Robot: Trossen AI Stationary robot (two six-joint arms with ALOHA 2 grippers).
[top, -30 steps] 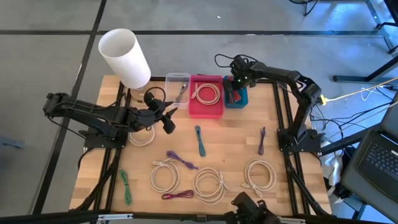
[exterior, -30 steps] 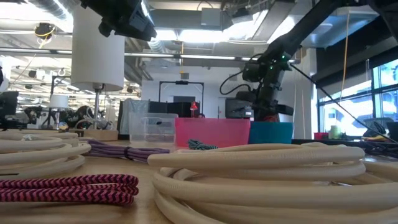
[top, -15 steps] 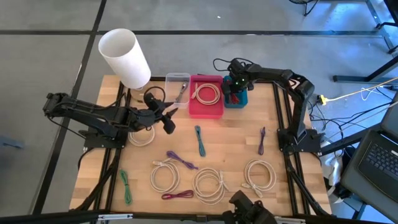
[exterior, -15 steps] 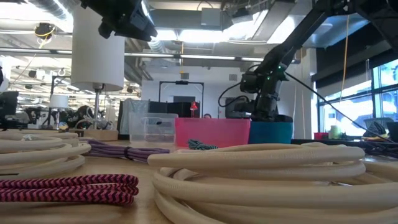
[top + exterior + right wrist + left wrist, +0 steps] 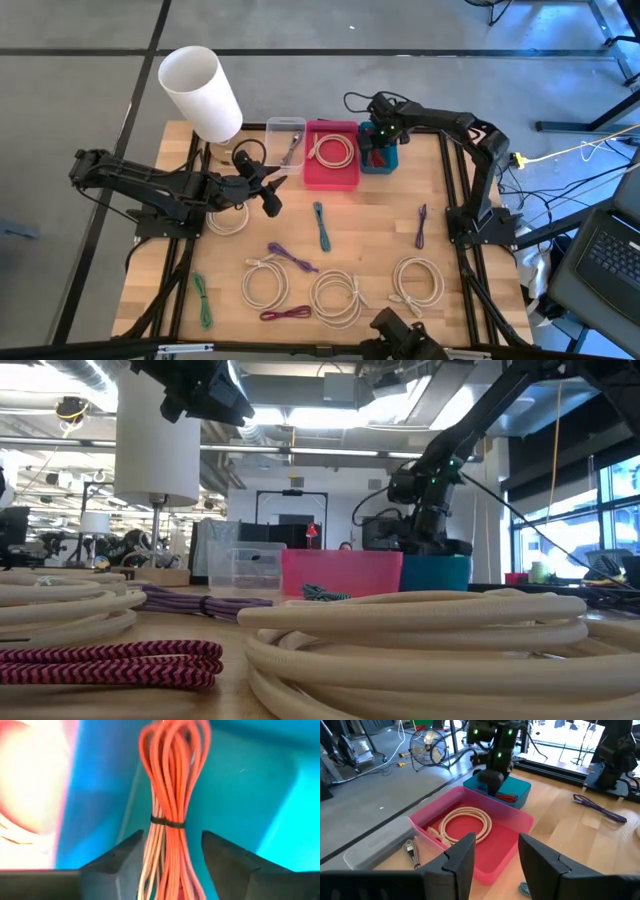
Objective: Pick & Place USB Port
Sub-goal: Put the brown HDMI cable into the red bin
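Trouble here would most likely come from the red cable bundle (image 5: 172,795) catching on the right hand (image 5: 172,865) as that hand leaves the blue bin (image 5: 381,157). The bundle lies inside the blue bin, tied at its middle by a thin black band, and the right hand sits low in that same bin with its fingers (image 5: 120,857) parted to either side of the strands, gripping nothing that can be seen. The gap between fingers and cable looks narrow, so a lift that is not straight up could snag a loop and drag the bundle over the bin wall onto the counter (image 5: 380,220). A loose end could also be pulled out from under the band and leave the coil untidy.

Beside the blue bin stands the pink bin (image 5: 331,155), holding a cream coiled cable (image 5: 465,824); a sideways sweep of the right arm might nudge either bin out of place.

On the far side of the pink bin from the blue one, the left hand (image 5: 495,852) hovers above the counter, fingers partly apart and empty. Should both arms move toward the bins together, they could collide over the pink bin.
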